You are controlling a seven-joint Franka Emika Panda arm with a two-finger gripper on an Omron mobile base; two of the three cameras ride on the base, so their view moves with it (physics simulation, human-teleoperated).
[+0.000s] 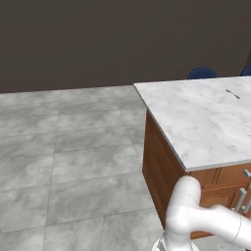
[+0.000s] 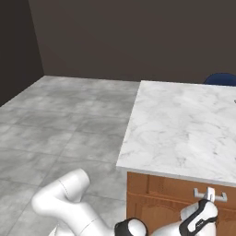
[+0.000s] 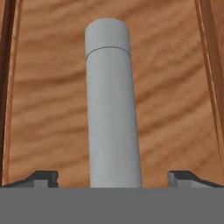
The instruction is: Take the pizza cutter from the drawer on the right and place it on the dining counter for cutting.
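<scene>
The dining counter (image 2: 184, 124) is a white marble slab over a brown wooden body (image 1: 157, 166). Below the slab's near edge, the drawer front (image 2: 161, 186) sits shut, with a grey bar handle (image 2: 220, 196). My gripper (image 2: 209, 197) is up against that handle. In the hand view the grey cylindrical handle (image 3: 111, 100) runs up between my two dark fingertips (image 3: 41, 178), with a gap on each side. My gripper (image 3: 113, 177) is open and straddles the bar without touching it. The pizza cutter is hidden.
Grey tiled floor (image 1: 63, 162) stretches to the left of the island. Blue chair backs (image 1: 202, 73) show beyond the counter's far edge. A small dark object (image 1: 233, 93) lies on the marble far back. More grey handles (image 1: 241, 198) line the wooden front.
</scene>
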